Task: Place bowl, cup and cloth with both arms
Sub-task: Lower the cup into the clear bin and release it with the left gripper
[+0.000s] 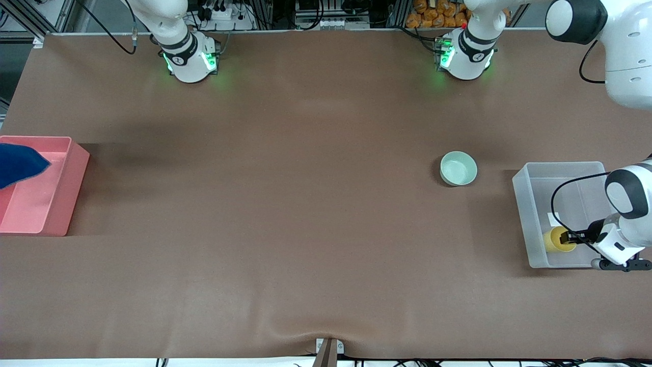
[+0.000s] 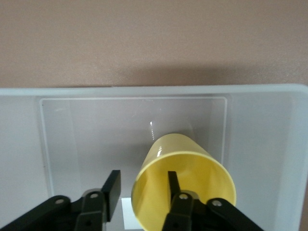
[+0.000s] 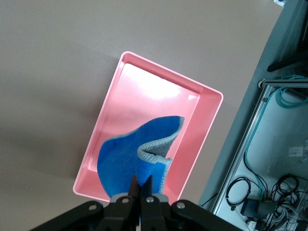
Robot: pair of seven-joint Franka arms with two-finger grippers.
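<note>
The yellow cup (image 1: 556, 239) (image 2: 183, 173) lies tilted inside a clear plastic bin (image 1: 530, 204) (image 2: 260, 125) at the left arm's end of the table, its mouth toward my left gripper (image 1: 573, 237) (image 2: 143, 178). That gripper is open: one finger sits inside the cup's mouth, and the other stands outside, apart from the wall. The mint-green bowl (image 1: 458, 168) sits upright on the table beside the bin. My right gripper (image 3: 142, 180) is shut on the blue cloth (image 3: 130, 154) (image 1: 18, 163), which hangs over a pink bin (image 1: 56, 204) (image 3: 144, 96).
The pink bin stands at the right arm's end of the table and the clear bin at the left arm's end. A brown mat (image 1: 285, 204) covers the table between them. Cables and a rack (image 3: 274, 159) lie off the table's edge past the pink bin.
</note>
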